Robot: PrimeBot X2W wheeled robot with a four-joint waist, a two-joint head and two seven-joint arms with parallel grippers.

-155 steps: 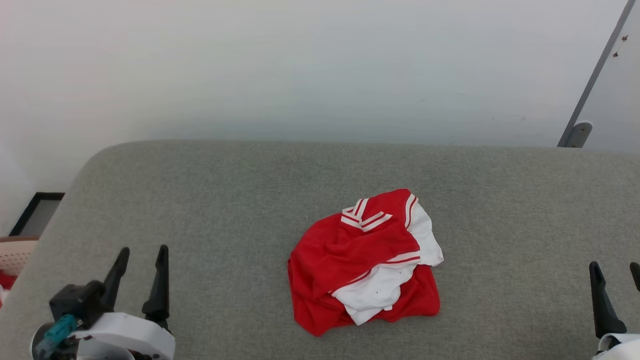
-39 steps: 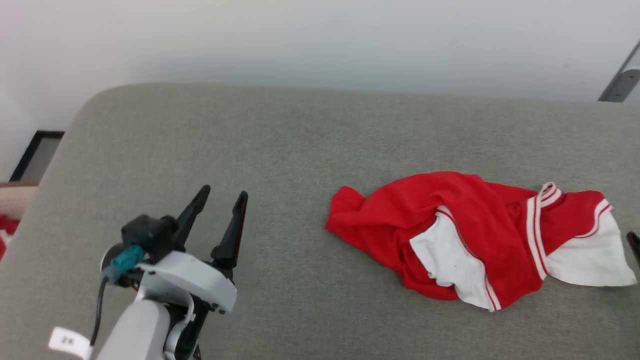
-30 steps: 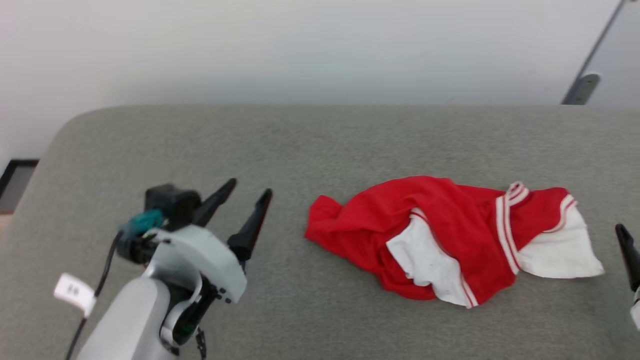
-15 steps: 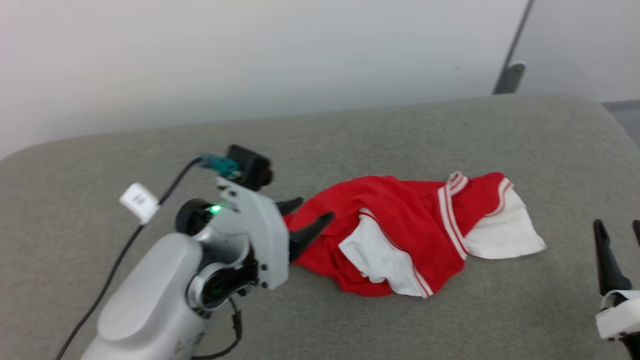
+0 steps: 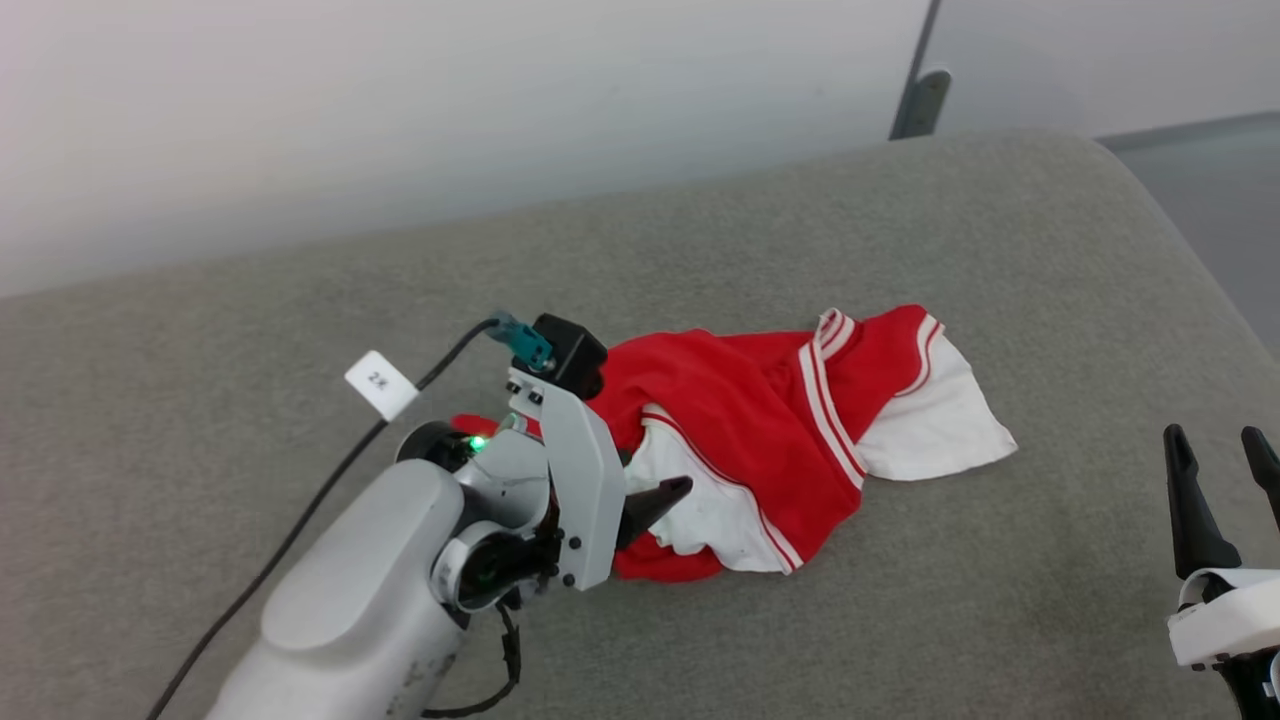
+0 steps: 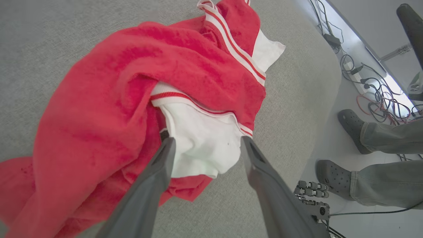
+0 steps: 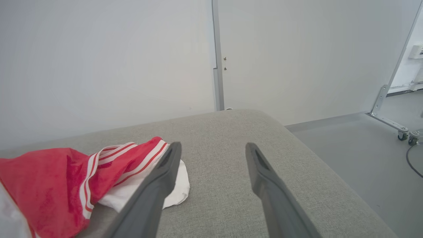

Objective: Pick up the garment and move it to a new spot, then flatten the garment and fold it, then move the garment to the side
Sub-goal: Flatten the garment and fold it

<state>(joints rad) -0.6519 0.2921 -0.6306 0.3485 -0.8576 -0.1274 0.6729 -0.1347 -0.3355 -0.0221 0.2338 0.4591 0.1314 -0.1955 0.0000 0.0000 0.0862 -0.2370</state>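
Toward the right end of the grey padded top (image 5: 1050, 250) you have the garment (image 5: 760, 400) lying crumpled. It sits in from every edge, with its red bulk to the left and one white panel fanned out toward the right edge. Your left gripper (image 6: 207, 142) hovers well above the garment's near left part with its jaws spread wide. In the left wrist view they straddle a bunched white panel, one tip at the red-striped seam and the other at the panel's outer rim. Nothing is pinched between them. Your right gripper (image 5: 1213, 440) sits near the front right corner of the top, clear of the garment, jaws equally wide and empty. Past the top's edge, the left wrist view shows a person's feet in dark clogs (image 6: 333, 178) beside tangled cables (image 6: 373, 86) on the floor.
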